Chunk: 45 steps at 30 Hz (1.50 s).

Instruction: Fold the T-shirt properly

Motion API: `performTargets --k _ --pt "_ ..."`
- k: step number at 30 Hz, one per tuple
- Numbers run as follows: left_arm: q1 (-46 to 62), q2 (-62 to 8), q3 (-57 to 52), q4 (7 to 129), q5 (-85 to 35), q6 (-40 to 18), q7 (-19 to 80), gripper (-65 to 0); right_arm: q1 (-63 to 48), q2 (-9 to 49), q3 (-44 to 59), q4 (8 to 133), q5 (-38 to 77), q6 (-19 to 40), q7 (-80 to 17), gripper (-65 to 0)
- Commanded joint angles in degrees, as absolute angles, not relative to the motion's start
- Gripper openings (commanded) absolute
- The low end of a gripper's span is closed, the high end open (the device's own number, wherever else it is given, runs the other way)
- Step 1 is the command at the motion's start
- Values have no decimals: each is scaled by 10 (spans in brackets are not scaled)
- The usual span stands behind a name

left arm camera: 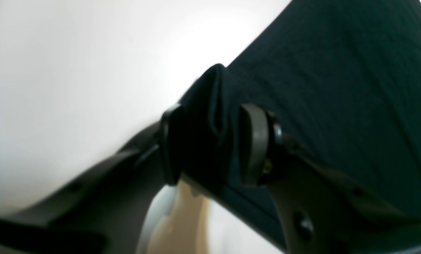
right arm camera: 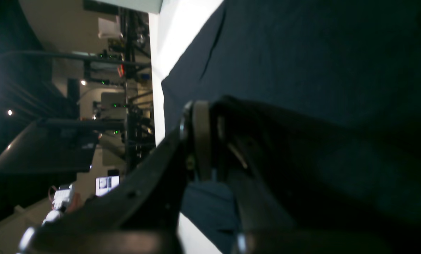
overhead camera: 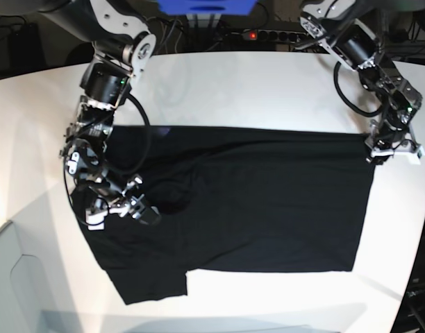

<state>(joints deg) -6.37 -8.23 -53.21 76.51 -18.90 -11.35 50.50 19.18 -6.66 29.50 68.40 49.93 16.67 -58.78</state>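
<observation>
The black T-shirt point(overhead camera: 268, 208) lies spread on the white table point(overhead camera: 268, 90), plain side up, one sleeve hanging toward the front left. My left gripper point(overhead camera: 382, 149) is at the shirt's far right corner. In the left wrist view, the left gripper point(left arm camera: 210, 141) is part open around a bunched fold of the T-shirt point(left arm camera: 337, 70). My right gripper point(overhead camera: 139, 208) holds pinched cloth up over the shirt's left part, where the cloth puckers toward it. The right wrist view shows the right gripper point(right arm camera: 214, 134) shut, with T-shirt point(right arm camera: 302, 53) fabric draped over and pinched at its fingers.
A power strip point(overhead camera: 268, 35) and cables lie behind the table's far edge. The table's curved edge runs close to the shirt at the right and front left. Racks and screens point(right arm camera: 108, 183) stand beyond the table in the right wrist view.
</observation>
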Motion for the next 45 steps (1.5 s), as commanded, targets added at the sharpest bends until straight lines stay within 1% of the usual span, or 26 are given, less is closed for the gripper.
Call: performTargets --k 1,5,7,10,12,13,24,29,35,42,45 --pt "-72 -93 -532 778 -195 -114 496 -404 207 -67 294 692 515 171 -577 -650" --pt "-72 -93 -532 778 -195 -114 496 -404 207 -67 294 692 515 171 -575 -643" --pt "-72 -93 -532 778 -195 -114 496 -404 207 -67 295 692 515 171 -570 -594" --pt "-72 -93 -532 778 -195 -114 496 -404 206 -67 295 692 515 171 -560 -501" --pt "-72 -93 -532 778 -195 -114 496 -404 206 -67 295 692 515 171 -563 -461" --pt "-72 -93 -532 777 -195 -114 496 -404 206 -67 295 692 515 171 -564 -452" --pt "-71 -93 -533 779 -199 -116 496 -404 200 -66 295 703 517 171 -567 -451" --pt "-60 -94 -533 802 -200 -117 496 -404 157 -65 291 796 517 171 -567 -451" --pt "-66 -88 -529 800 -200 -117 496 -404 91 -65 291 895 517 171 -567 -451" --pt "-86 -86 -522 796 -200 -117 497 -404 44 -65 291 966 517 171 -567 -451" --pt "-88 -82 -509 796 -200 -117 497 -421 37 -65 291 970 517 171 -567 -451"
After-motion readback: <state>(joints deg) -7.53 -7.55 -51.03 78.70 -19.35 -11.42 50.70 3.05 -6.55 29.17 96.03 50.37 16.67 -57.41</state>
